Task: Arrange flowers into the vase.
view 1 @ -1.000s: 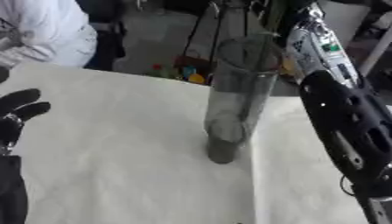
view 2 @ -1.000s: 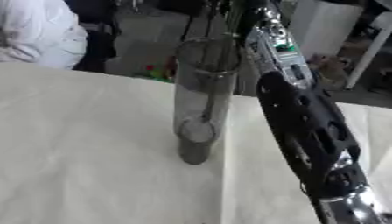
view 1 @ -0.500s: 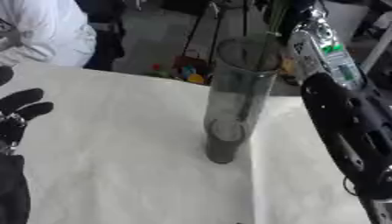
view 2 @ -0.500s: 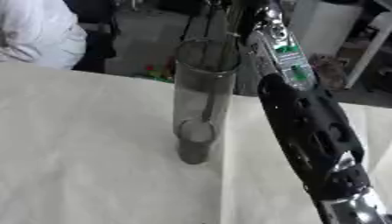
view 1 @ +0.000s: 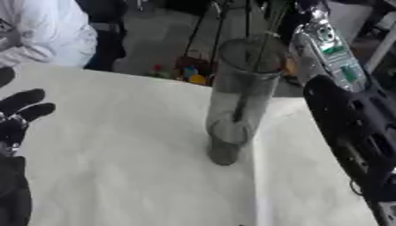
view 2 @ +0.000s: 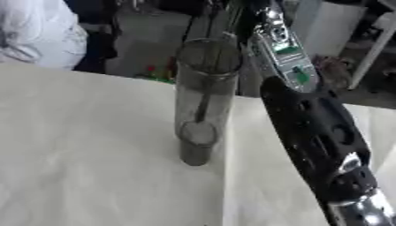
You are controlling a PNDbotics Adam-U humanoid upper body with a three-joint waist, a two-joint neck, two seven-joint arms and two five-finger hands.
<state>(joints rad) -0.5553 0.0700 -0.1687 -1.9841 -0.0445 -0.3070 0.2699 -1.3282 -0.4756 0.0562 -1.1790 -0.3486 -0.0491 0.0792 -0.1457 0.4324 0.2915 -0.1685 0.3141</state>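
While no writing is legible, vase [view 1: 240,101] upright on table [view 1: 131,145], left hand [view 1: 19,117] fingers spread.

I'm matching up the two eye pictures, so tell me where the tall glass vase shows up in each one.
Left eye view: the vase stands right of centre on the white table, a dark stem inside it.
Right eye view: the vase stands at about the centre, left of the robot's right arm.
Shared landmark: the fold line in the white cover, running down from beside the vase's base.
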